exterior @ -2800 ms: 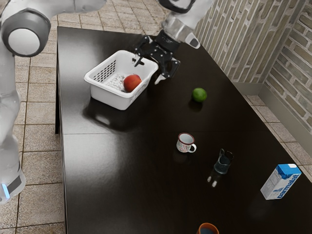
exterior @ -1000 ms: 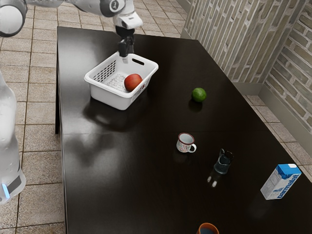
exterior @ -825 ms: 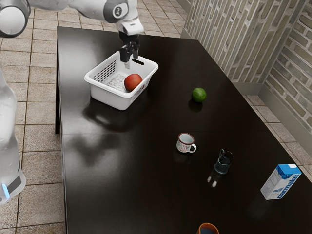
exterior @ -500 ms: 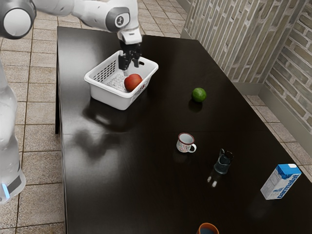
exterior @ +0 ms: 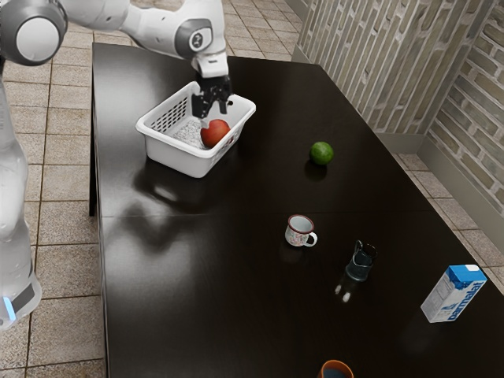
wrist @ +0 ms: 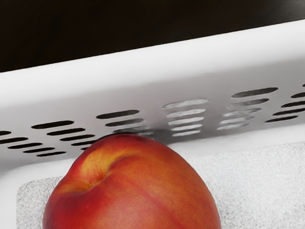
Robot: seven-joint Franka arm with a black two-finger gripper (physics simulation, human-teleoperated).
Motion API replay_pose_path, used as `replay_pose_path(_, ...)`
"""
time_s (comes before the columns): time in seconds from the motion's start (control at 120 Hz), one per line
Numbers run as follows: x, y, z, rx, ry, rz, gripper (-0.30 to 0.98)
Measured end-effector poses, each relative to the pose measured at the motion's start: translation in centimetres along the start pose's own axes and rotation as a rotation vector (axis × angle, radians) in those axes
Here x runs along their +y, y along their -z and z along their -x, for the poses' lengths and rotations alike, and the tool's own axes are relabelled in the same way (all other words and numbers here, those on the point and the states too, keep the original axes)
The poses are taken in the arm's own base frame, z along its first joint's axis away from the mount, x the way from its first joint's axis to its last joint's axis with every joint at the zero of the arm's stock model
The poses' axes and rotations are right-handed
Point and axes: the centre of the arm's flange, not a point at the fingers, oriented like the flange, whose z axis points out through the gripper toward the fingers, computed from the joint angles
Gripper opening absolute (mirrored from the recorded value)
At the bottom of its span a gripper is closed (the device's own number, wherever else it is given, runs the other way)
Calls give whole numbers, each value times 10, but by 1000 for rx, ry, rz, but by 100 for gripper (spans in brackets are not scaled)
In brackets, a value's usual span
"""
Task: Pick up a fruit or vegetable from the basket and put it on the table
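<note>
The white basket [exterior: 175, 157] holds a red peach [exterior: 213, 137], lying on its floor near one slotted wall, with the gripper [exterior: 213, 117] over it, fingers spread, while a mug [exterior: 298, 231] and an orange cup [exterior: 336, 365] stand outside.

I see a round, red-orange peach [wrist: 138, 186] (dimpled, yellow-flushed) lying inside the white, slotted plastic basket [exterior: 173, 159] on the glossy dark table [exterior: 197, 291].

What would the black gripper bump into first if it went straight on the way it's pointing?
Probably the peach, lying in the white basket beneath my gripper, though depth is unclear and a finger might slip past it.
</note>
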Motion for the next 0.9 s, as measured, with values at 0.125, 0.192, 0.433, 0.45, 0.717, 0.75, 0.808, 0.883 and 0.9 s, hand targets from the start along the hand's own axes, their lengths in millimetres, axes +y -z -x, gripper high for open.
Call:
replay_pose_path(0.125, -2, -9, -1, 3, -5, 8, 68)
replay_pose_path(0.192, -2, -14, -1, 3, -5, 14, 68)
replay_pose_path(0.433, -4, -24, 1, 6, -8, 26, 68)
replay_pose_path(0.45, -4, -24, 1, 7, -8, 27, 68)
replay_pose_path(0.717, -7, -39, 7, 5, 6, 45, 69)
replay_pose_path(0.75, -7, -40, 8, 4, 8, 46, 68)
replay_pose_path(0.808, -8, -44, 9, 4, 13, 51, 68)
replay_pose_path(0.883, -9, -50, 11, 0, 19, 58, 68)
replay_pose_path(0.9, -9, -50, 10, 0, 18, 58, 68)
